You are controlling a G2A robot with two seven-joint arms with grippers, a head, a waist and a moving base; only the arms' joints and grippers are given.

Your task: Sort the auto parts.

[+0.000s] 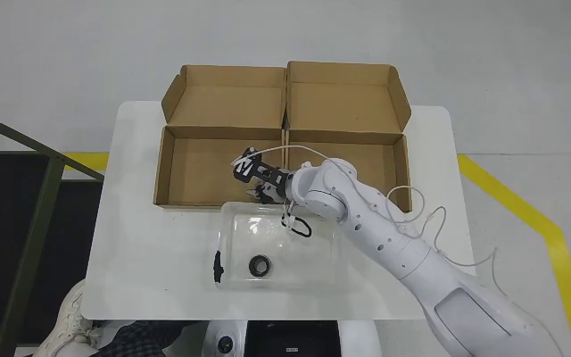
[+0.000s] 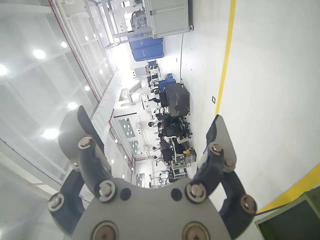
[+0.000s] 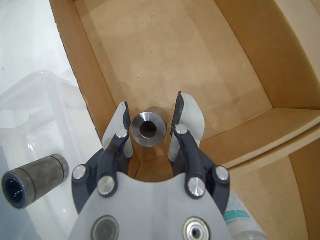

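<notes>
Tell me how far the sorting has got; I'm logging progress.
Nearly finished. Done: a metal sleeve is in the left cardboard box, a teal-labelled bottle in the right one. In hand: nothing; the right claw has opened around the sleeve. Left: a bearing lies in the clear bin.

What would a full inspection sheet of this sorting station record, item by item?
Surface: white table holding left box, right box and clear bin.
Job's things: metal sleeve at the right gripper, in the left box; dark bearing in the clear bin.
Already placed: white teal-labelled bottle in the right box.
Grippers: left gripper open, empty, facing the hall; right gripper opened around the sleeve, holding nothing.
Cables: white cable arcing from the right wrist.
Surroundings: yellow floor lines; workstations in a hall.
</notes>
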